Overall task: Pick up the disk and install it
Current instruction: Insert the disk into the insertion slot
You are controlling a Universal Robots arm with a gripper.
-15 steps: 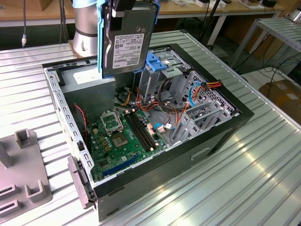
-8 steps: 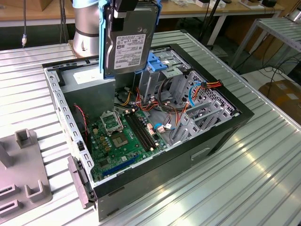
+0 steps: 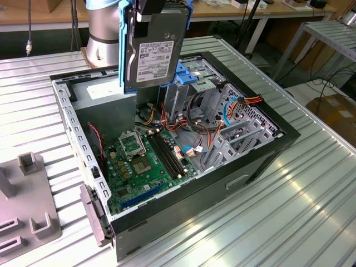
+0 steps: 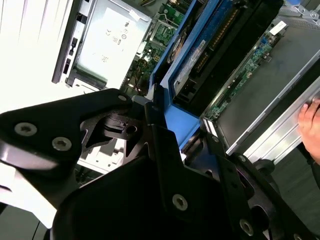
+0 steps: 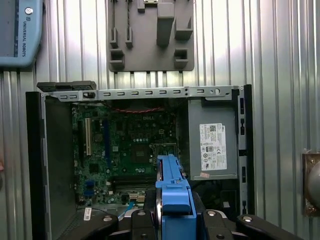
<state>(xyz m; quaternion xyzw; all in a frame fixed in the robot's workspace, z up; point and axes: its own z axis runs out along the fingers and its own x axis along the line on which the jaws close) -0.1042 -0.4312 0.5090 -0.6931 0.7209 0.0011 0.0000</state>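
Observation:
The disk (image 3: 153, 53), a grey hard drive with a white label in a bright blue caddy rail, hangs upright above the back of the open computer case (image 3: 261, 158). My gripper (image 3: 147, 10) is shut on its top edge. Just below and toward the exterior view's right stands the grey drive cage (image 3: 194, 83) with its blue bracket. In the second wrist view the black fingers (image 4: 156, 117) clamp the blue rail (image 4: 181, 122) of the disk (image 4: 240, 75). In the first wrist view the blue rail (image 5: 172, 192) juts out from my gripper (image 5: 172, 220) over the motherboard (image 5: 130, 145).
The case holds a green motherboard (image 3: 144, 161), cables (image 3: 194, 130) and a power supply (image 5: 212, 145). A grey fixture plate (image 3: 28, 206) lies on the slatted metal table (image 3: 311, 211) at the exterior view's left. A blue teach pendant (image 5: 20, 30) lies nearby. A person's hand (image 4: 310, 125) is close.

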